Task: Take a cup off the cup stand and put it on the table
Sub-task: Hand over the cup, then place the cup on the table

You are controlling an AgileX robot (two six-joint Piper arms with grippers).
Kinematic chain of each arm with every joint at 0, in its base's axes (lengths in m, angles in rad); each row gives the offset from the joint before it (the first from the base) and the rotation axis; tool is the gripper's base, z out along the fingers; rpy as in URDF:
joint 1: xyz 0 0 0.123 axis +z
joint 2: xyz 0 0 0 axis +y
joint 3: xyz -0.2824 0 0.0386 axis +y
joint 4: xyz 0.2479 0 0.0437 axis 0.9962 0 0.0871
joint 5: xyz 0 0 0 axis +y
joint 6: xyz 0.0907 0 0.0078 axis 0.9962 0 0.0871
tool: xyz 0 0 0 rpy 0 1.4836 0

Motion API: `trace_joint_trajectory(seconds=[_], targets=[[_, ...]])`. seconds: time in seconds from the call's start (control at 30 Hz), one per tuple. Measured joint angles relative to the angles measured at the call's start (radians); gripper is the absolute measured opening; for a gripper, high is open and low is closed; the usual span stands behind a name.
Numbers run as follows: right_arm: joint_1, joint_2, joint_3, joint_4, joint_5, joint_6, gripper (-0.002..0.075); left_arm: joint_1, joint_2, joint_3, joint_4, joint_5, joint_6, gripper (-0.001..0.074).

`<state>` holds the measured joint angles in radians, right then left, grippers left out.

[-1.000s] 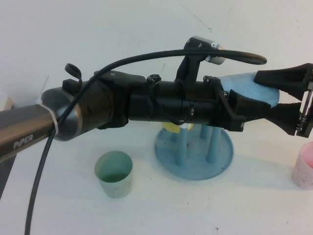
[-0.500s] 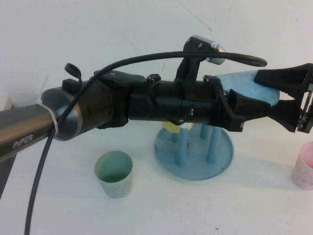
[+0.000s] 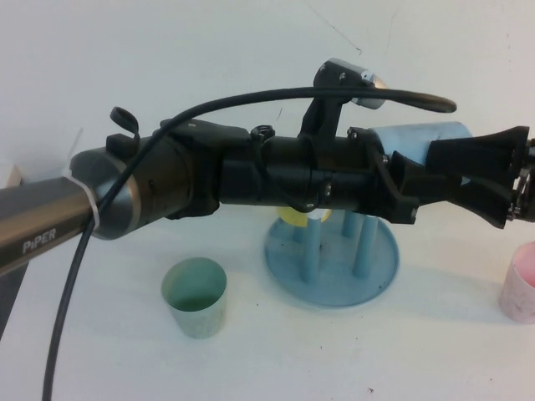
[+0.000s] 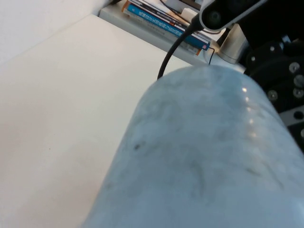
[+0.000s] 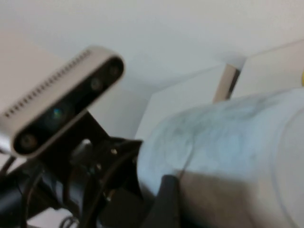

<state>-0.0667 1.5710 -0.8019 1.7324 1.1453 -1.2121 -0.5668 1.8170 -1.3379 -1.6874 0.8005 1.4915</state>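
The light blue cup [image 3: 418, 138] lies on its side in the air above the cup stand [image 3: 334, 276], a round blue base with upright pegs. My left gripper [image 3: 414, 188] reaches across from the left and is shut on the cup, which fills the left wrist view [image 4: 204, 152]. My right gripper [image 3: 443, 174] comes in from the right edge with its fingers open at the cup's other end. The cup also shows in the right wrist view [image 5: 228, 133] with one dark finger [image 5: 167, 199] against it. The white table [image 3: 125, 351] lies below.
A pale green cup [image 3: 195, 296] stands upright left of the stand. A pink cup [image 3: 520, 288] stands at the right edge. A yellow cup [image 3: 292, 215] shows on the stand under my left arm. Books [image 4: 161, 16] lie beyond the table's edge.
My right gripper's fingers were spread wide around the cup and have stayed open. The cup has stayed lying on its side. The left arm has not moved.
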Motion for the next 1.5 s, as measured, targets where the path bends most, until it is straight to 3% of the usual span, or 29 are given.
trace_joint_trajectory(seconds=[0.23, 0.4, 0.63, 0.8, 0.87, 1.23, 1.5], targets=[[-0.088, 0.0, 0.0, -0.037, 0.015, -0.007, 0.0689, 0.003, 0.0, 0.0, 0.027, 0.006, -0.036, 0.0046], [-0.176, -0.012, 0.0, -0.037, 0.015, -0.003, 0.0691, 0.011, 0.0, 0.0, 0.215, 0.042, -0.14, 0.0037], [-0.186, -0.033, 0.0, -0.063, 0.015, -0.001, 0.0692, -0.015, -0.096, -0.01, 0.792, 0.099, -0.55, 0.0036], [-0.186, -0.033, 0.0, -0.067, 0.015, -0.013, 0.0692, -0.179, -0.147, -0.091, 1.436, 0.322, -0.974, 0.0035], [-0.186, -0.033, 0.0, -0.072, 0.015, -0.019, 0.0692, -0.233, -0.142, -0.103, 1.575, 0.388, -1.065, 0.0035], [-0.186, -0.033, 0.0, -0.136, 0.015, -0.023, 0.0692, -0.268, 0.0, -0.109, 1.768, 0.42, -1.211, 0.0032], [-0.186, -0.033, 0.0, -0.139, 0.015, -0.023, 0.0691, -0.268, 0.135, -0.109, 1.788, 0.412, -1.251, 0.0031]])
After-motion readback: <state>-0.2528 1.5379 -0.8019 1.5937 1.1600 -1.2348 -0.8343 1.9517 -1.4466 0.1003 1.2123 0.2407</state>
